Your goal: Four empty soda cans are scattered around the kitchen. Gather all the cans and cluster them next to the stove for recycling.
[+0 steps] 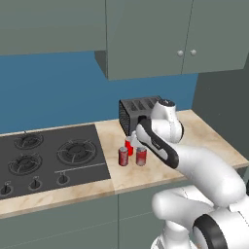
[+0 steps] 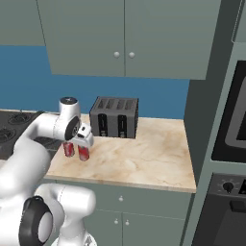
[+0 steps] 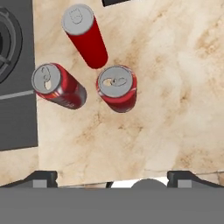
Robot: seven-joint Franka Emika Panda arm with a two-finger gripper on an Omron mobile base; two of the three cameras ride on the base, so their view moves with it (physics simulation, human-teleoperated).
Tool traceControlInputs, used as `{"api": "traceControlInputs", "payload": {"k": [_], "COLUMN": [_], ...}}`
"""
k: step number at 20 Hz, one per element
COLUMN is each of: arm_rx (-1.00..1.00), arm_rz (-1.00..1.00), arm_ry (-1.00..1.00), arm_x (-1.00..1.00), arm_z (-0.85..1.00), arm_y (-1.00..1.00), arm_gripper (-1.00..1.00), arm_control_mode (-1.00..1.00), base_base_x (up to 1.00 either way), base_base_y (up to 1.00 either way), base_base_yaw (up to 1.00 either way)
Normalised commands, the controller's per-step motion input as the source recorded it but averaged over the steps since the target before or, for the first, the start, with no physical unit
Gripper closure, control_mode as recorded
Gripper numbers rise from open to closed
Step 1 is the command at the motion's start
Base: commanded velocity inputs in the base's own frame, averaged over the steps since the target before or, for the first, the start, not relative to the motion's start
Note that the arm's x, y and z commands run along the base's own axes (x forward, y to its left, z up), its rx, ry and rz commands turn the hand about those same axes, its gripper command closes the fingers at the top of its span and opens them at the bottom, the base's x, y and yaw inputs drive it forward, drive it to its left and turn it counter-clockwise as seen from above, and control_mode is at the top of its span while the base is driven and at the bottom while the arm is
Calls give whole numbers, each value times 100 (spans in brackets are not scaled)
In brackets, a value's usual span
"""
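Hand view: pincer [image 3: 112,177] spread wide, empty, above three soda cans [image 3: 117,87].

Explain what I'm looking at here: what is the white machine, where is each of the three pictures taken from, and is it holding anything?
The white machine is a robot arm on a base that can drive, in a rendered kitchen. Two pictures come from cameras on the base, behind the arm to its left and right. The third looks down from the hand. On the beige counter, three red soda cans stand upright in a cluster just beside the black stove, with a black toaster behind them. The end effector is above the cans with its fingers wide apart and holds nothing. The task names four cans; three are visible here.
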Motion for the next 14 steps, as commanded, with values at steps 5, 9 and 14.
{"api": "traceControlInputs", "payload": {"k": [5,9,14], "arm_rx": [0,-1,-7], "arm_rz": [0,0,0], "arm_ry": [0,0,-4], "arm_x": [-24,-19,-16], "arm_z": [4,8,7], "arm_y": [0,0,3], "arm_gripper": [-100,-100,-100], "arm_control_mode": [-100,-100,-100], "base_base_x": [0,0,0], "base_base_y": [0,0,0], "base_base_yaw": [0,0,0]}}
